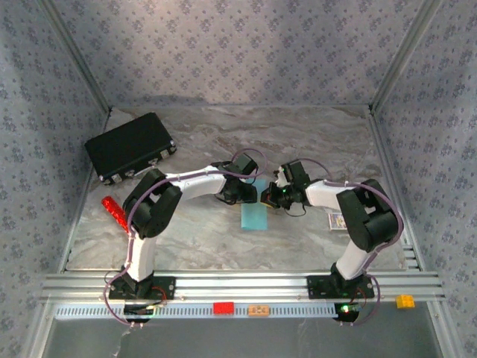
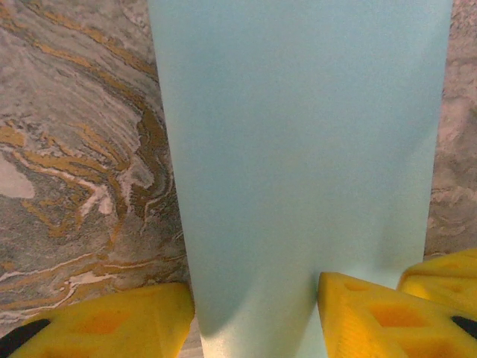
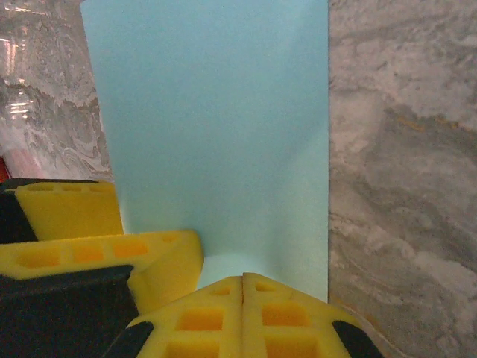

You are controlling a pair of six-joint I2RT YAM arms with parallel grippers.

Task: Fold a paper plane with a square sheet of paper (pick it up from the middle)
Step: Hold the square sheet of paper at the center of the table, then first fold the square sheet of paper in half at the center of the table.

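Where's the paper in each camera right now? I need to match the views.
Top external: paper at mid-table, just below the left gripper and right gripper.
Left wrist: paper in the middle, running from the top edge down between the yellow fingers.
Right wrist: paper left of centre, running down to the right gripper's shut tips.
Shared landmark: the marbled table beside the paper.
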